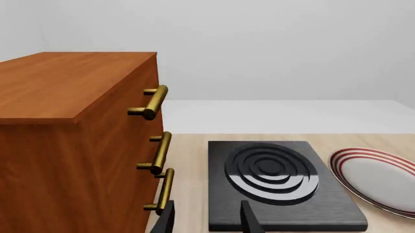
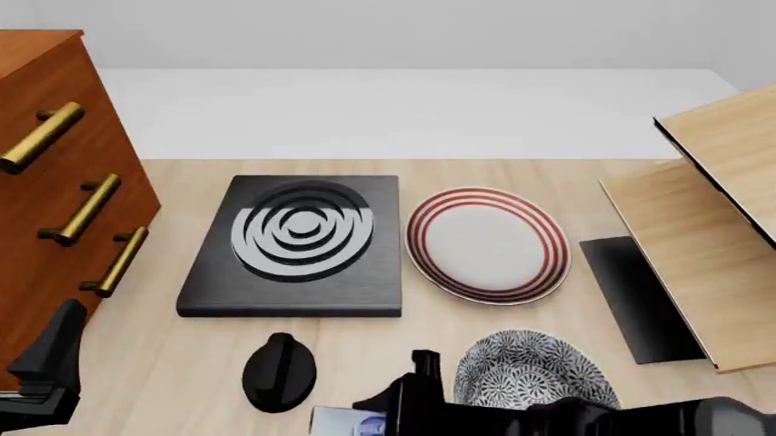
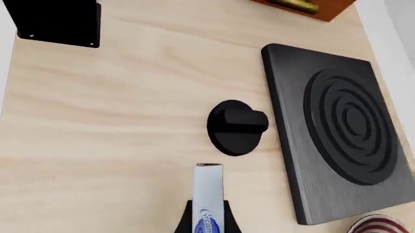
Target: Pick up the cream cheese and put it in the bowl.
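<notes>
The cream cheese (image 3: 209,194), a silvery carton with a blue oval logo, sits between the fingers of my right gripper (image 3: 209,221), which is shut on it. In the front view the carton (image 2: 345,422) shows at the bottom edge, left of the speckled bowl (image 2: 533,377). The right gripper (image 2: 391,407) reaches across in front of the bowl and hides its near rim. I cannot tell whether the carton touches the table. My left gripper (image 2: 54,350) is open and empty at the table's front left, by the cabinet; its fingers (image 1: 250,218) show in the left wrist view.
A black stove plate (image 2: 297,245) with rings lies mid-table, with a black knob (image 2: 279,371) in front of it. A white plate with red rings (image 2: 488,243) lies behind the bowl. A wooden cabinet (image 2: 49,182) stands left, a wooden rack (image 2: 715,227) right.
</notes>
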